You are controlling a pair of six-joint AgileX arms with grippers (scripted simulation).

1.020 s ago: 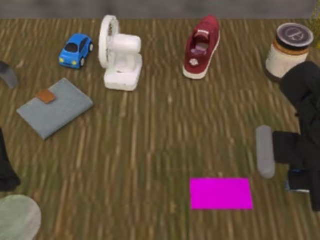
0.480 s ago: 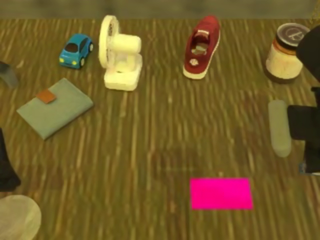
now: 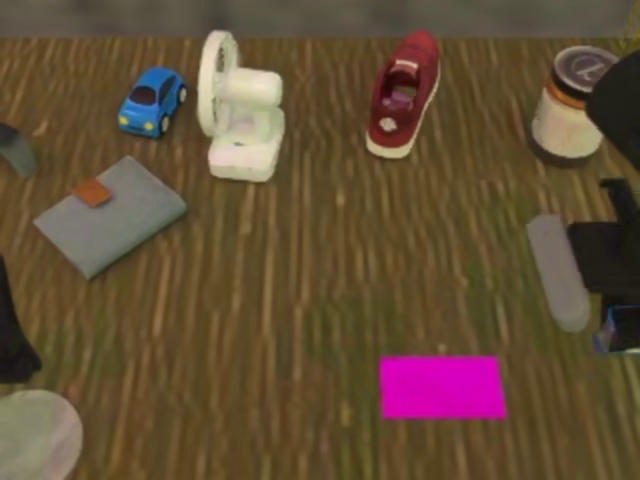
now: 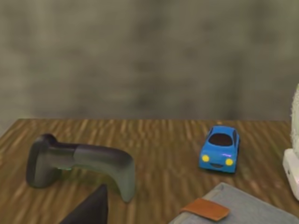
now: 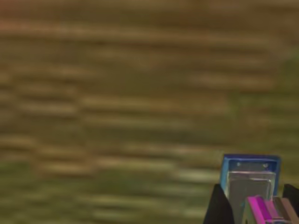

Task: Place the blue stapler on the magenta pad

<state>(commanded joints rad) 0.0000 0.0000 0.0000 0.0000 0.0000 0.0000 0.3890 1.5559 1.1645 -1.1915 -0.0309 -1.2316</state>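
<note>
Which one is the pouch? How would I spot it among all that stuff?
Start at the white fan near the table's far edge, then look toward the left and nearer side. The flat grey pouch lies there at an angle, just below the blue toy car. Its small brown tab sets it apart from everything nearby.
</note>
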